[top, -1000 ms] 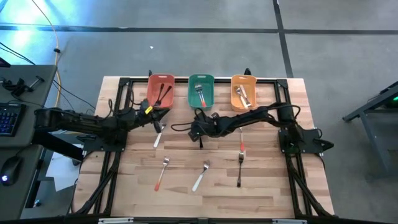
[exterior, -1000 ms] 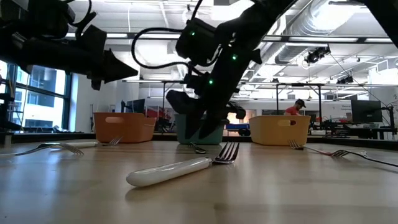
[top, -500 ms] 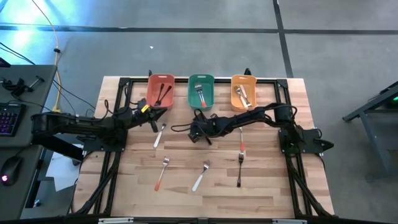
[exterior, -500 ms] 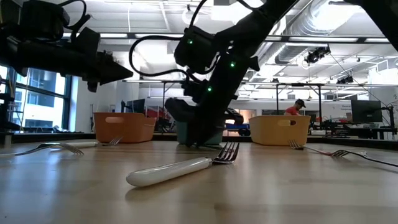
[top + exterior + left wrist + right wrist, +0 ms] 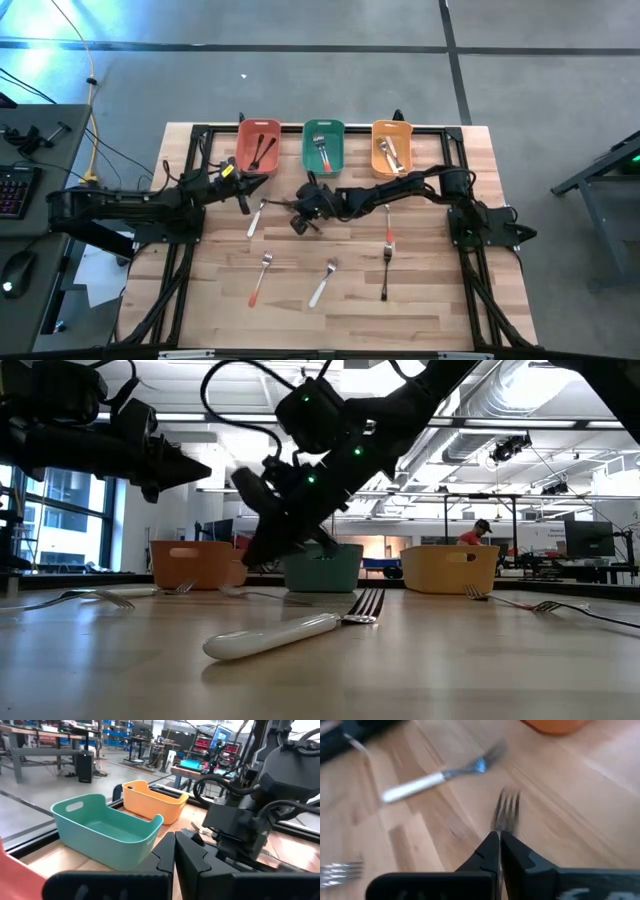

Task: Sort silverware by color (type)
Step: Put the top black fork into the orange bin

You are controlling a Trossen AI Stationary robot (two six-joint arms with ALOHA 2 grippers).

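My right gripper hangs over the table's middle, in front of the green bin, shut and empty above a fork. The fork's silver tines show past the fingertips and its handle is hidden. My left gripper hovers shut and empty in front of the red bin. Loose silverware lies flat on the wood: a white-handled fork, a red-handled fork, a white-handled piece, a red-handled piece and a black-handled fork. My right gripper holds nothing between its two fingers. The fork lies below the fingers, tines forward. The fingers slant down toward the table's left. The fork is on the table; the fingers hide the handle.
Three bins stand in a row at the far edge. The red one holds black-handled pieces, the green one two forks, and the orange bin holds several pieces. A black frame runs around the tabletop. A person shows in the room far behind the table.
My right gripper has shut at the fork on the wood. It has then risen, tipped and swung a little toward the table's left edge. My left gripper has drawn back slightly toward the left edge.
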